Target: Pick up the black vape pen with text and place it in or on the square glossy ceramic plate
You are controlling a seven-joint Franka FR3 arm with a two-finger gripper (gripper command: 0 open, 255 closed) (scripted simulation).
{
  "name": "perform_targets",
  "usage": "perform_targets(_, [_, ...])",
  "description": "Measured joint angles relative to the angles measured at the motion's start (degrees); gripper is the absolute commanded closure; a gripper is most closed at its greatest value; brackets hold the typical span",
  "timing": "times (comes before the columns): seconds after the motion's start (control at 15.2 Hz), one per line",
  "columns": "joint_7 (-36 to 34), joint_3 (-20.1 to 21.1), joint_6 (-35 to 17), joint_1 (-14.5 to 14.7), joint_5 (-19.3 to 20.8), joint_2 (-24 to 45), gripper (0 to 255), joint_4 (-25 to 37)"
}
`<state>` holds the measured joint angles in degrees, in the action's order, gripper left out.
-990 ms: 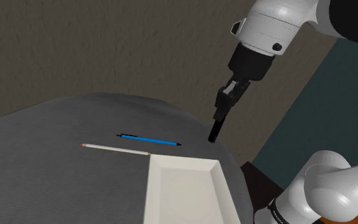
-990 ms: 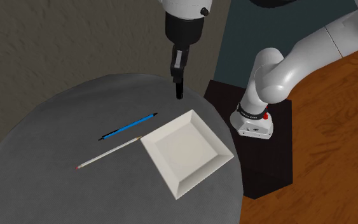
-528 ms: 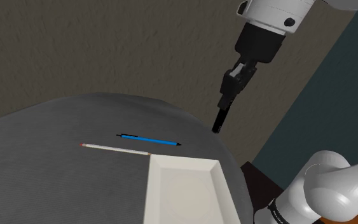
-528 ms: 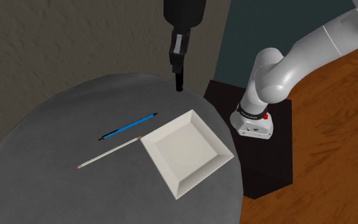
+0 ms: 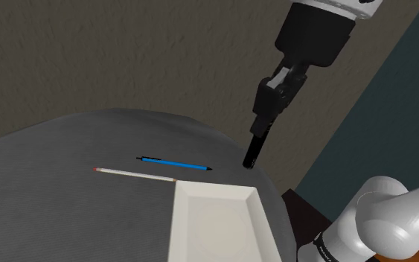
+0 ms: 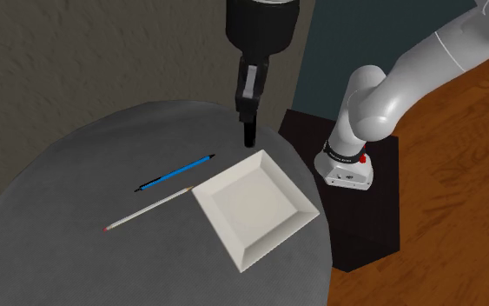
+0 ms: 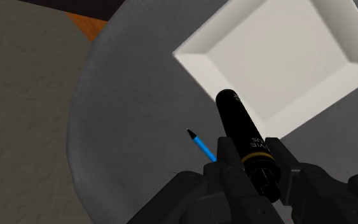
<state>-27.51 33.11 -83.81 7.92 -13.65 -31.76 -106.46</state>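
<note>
Rough brown-grey wall [image 5: 126, 52] stands behind a round grey surface [image 6: 69, 182], with a teal panel [image 6: 346, 35] next to it and a wooden floor [image 6: 459, 226] under the black stand [image 6: 386, 217].

The white square glossy plate [image 6: 222, 179] is cut off by the lower edge of the shoulder view [image 5: 215, 188], and the wrist view [image 7: 195, 62] also crops it. In the wrist view one finger [image 7: 229, 160] covers the near end of a thin blue pen [image 7: 202, 144]. The pale lettering and gold band on the black vape pen [image 7: 236, 119] are too small to read.

The black gripper [image 7: 255, 160] is closed narrowly on the vape pen and clasps its upper part, so the lower part sticks out past the fingertips. In the shoulder view the gripper [image 5: 266, 115] points down and the vape pen [image 5: 253, 151] hangs near the far rim of the surface. Whether its tip touches the surface cannot be told. In the second exterior view the vape pen [image 6: 249, 132] hangs under the gripper [image 6: 247, 106], just beside the plate's far corner.

The blue pen [image 6: 177, 172] and a thin white stick with a red end [image 6: 147, 209] lie side by side near the plate.
</note>
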Motion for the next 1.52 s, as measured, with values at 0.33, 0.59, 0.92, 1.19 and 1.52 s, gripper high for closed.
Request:
perform_targets(0.33, [-8.48,7.94,1.82,-0.63,-0.02,4.83,255,7.82])
perform_targets(0.59, [-9.28,9.04,-0.18,-0.53,-0.34,4.84,255,6.02])
perform_targets(0.92, [-8.8,9.06,-3.78,0.17,-1.29,3.2,255,0.96])
perform_targets(1.19, [-8.33,9.04,-6.76,0.83,-2.15,1.77,255,-3.32])
perform_targets(1.52, [-8.06,9.61,-10.28,1.24,-2.82,1.03,255,-7.44])
